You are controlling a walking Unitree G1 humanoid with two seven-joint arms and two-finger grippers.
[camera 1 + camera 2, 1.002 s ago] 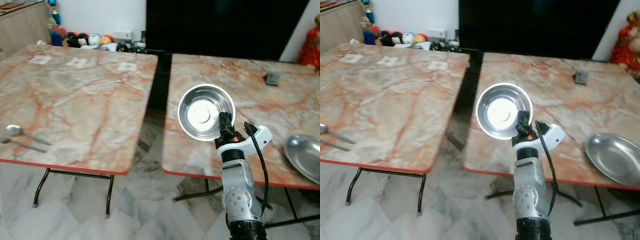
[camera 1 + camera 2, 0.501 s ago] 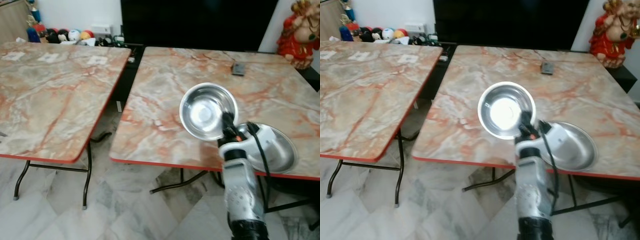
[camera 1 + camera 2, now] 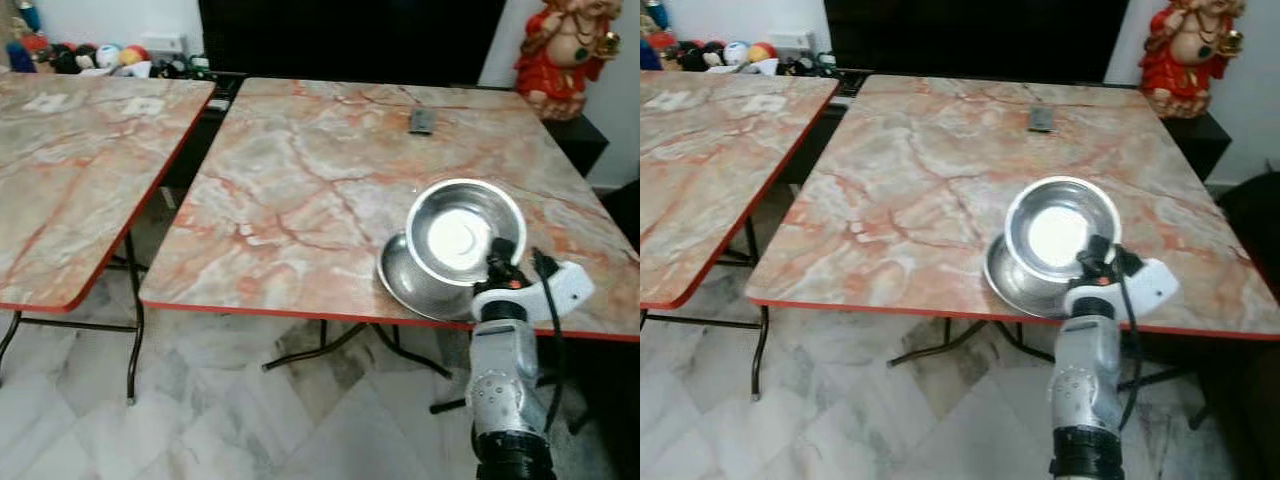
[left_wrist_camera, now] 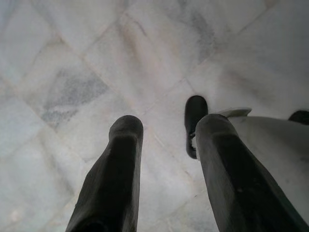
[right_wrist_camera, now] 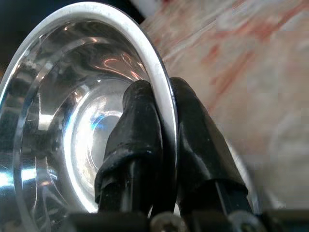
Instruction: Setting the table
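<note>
Left eye view: right gripper (image 3: 497, 252) up at about 4 o'clock in the frame, clamped on the rim of a steel bowl (image 3: 463, 230), bowl tilted with its shiny inside facing the camera. Held over the near right part of the marble table (image 3: 300, 180), directly above a steel plate (image 3: 405, 283) lying flat by the table's red front edge. Small dark remote-like object (image 3: 421, 121) at 12 o'clock on the tabletop, red figurine (image 3: 562, 45) at 1 o'clock beyond the corner, second marble table (image 3: 70, 170) off at 9 o'clock. Right wrist view: one finger (image 5: 137, 130) inside the bowl, the other outside, rim pinched between. Left wrist view: left gripper (image 4: 164, 145) hanging over the pale marble floor (image 4: 87, 63), fingers parted, holding nothing.
</note>
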